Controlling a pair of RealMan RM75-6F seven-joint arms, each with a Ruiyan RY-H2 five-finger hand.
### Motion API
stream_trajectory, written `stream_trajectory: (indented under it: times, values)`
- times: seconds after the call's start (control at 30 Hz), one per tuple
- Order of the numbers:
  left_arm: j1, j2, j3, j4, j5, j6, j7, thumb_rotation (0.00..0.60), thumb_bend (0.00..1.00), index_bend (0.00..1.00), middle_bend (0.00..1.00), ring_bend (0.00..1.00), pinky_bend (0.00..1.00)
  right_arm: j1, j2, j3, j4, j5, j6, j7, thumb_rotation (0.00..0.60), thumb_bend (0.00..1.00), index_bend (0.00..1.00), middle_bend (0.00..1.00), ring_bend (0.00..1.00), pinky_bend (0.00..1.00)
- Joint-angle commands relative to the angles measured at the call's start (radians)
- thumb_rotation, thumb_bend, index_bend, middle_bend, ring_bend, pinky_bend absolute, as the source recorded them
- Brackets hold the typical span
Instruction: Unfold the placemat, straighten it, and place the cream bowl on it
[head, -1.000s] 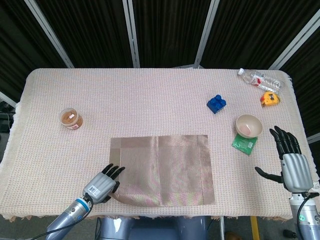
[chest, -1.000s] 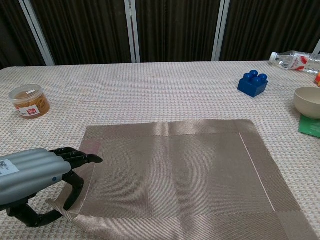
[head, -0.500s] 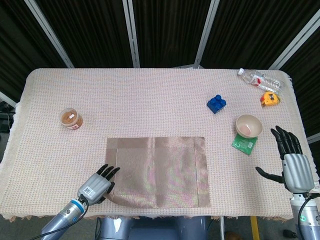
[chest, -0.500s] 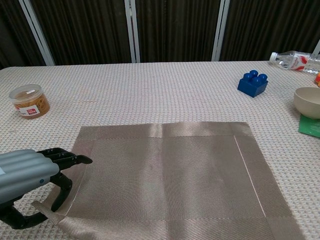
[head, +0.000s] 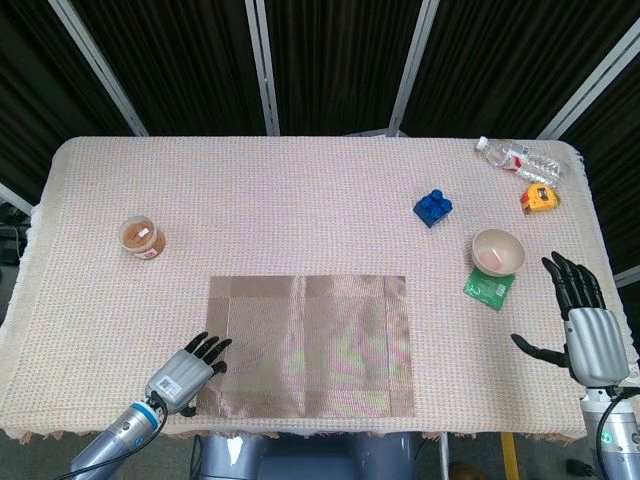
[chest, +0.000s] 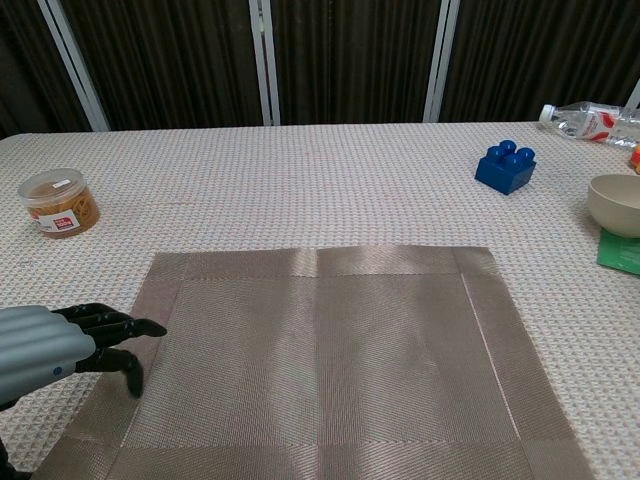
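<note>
Placemat (head: 308, 345) lying flat, front-centre of surface (head: 300, 210). Bowl (head: 498, 250) sitting far right, just ahead of empty, spread right hand (head: 585, 325), the nearer one. Left hand (head: 185, 368) resting open at placemat's left edge.

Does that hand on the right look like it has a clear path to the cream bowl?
Probably yes. The right hand hovers open near the cream bowl, with only bare tablecloth between them. The green packet lies under the bowl's near edge, not in the way.
</note>
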Motion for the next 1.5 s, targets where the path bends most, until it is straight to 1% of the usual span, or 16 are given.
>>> stream_trajectory:
  times: [0.03,0.2,0.3,0.43,0.5,0.63,0.77,0.87,1.0,1.07,1.17,1.33,1.5]
  values:
    - [0.0,0.055,0.008,-0.039,0.041,-0.004,-0.075,0.6,0.0,0.0,0.0,0.0,0.0,0.0,0.0,0.0,0.0,0.001,-0.003,0.001,0.6,0.0,0.0,0.0,0.0,0.0]
    - [0.017,0.135,0.001,-0.073,0.114,0.058,-0.155,0.6,0.0,0.0,0.0,0.0,0.0,0.001,0.0,-0.001,0.001,0.003,-0.009,0.002,0.6,0.0,0.0,0.0,0.0,0.0]
    - [0.036,0.183,-0.017,-0.084,0.146,0.122,-0.206,0.6,0.0,0.0,0.0,0.0,0.0,0.002,0.0,-0.003,0.002,0.005,-0.015,0.002,0.6,0.0,0.0,0.0,0.0,0.0]
    - [0.072,0.23,-0.059,-0.048,0.17,0.234,-0.249,0.6,0.0,0.0,0.0,0.0,0.0,0.004,-0.001,-0.003,0.002,0.012,-0.026,0.0,0.6,0.0,0.0,0.0,0.0,0.0]
    - [0.083,0.247,-0.074,-0.038,0.162,0.256,-0.287,0.6,0.0,0.0,0.0,0.0,0.0,0.005,-0.002,-0.003,0.002,0.014,-0.029,-0.002,0.6,0.0,0.0,0.0,0.0,0.0]
    - [0.104,0.272,-0.133,0.007,0.111,0.31,-0.354,0.6,0.0,0.0,0.0,0.0,0.0,0.009,-0.01,-0.004,0.005,0.031,-0.046,-0.017,0.6,0.0,0.0,0.0,0.0,0.0]
    - [0.131,0.268,-0.198,0.053,0.034,0.365,-0.386,0.6,0.0,0.0,0.0,0.0,0.0,0.023,-0.031,-0.015,0.02,0.069,-0.103,-0.052,0.6,0.0,0.0,0.0,0.0,0.0]
    - [0.146,0.265,-0.23,0.063,-0.009,0.398,-0.394,0.6,0.0,0.0,0.0,0.0,0.0,0.04,-0.045,-0.016,0.04,0.098,-0.146,-0.07,0.6,0.0,0.0,0.0,0.0,0.0]
    - [0.182,0.264,-0.276,0.06,-0.073,0.461,-0.404,0.6,0.0,0.0,0.0,0.0,0.0,0.09,-0.069,-0.012,0.1,0.156,-0.254,-0.112,0.6,0.0,0.01,0.0,0.0,0.0]
    - [0.197,0.256,-0.285,0.06,-0.087,0.484,-0.396,0.6,0.0,0.0,0.0,0.0,0.0,0.116,-0.08,-0.006,0.128,0.19,-0.306,-0.126,0.6,0.0,0.02,0.0,0.0,0.0]
    - [0.204,0.258,-0.285,0.052,-0.093,0.485,-0.381,0.6,0.0,0.0,0.0,0.0,0.0,0.157,-0.101,0.009,0.176,0.243,-0.383,-0.14,0.6,0.0,0.04,0.0,0.0,0.0]
    - [0.217,0.265,-0.283,0.049,-0.074,0.487,-0.377,0.6,0.02,0.0,0.0,0.0,0.0,0.242,-0.155,0.059,0.303,0.376,-0.526,-0.153,0.6,0.0,0.09,0.0,0.0,0.0]
    - [0.235,0.28,-0.284,0.062,-0.063,0.488,-0.401,0.6,0.02,0.0,0.0,0.0,0.0,0.307,-0.199,0.091,0.431,0.453,-0.609,-0.174,0.6,0.0,0.11,0.0,0.0,0.0]
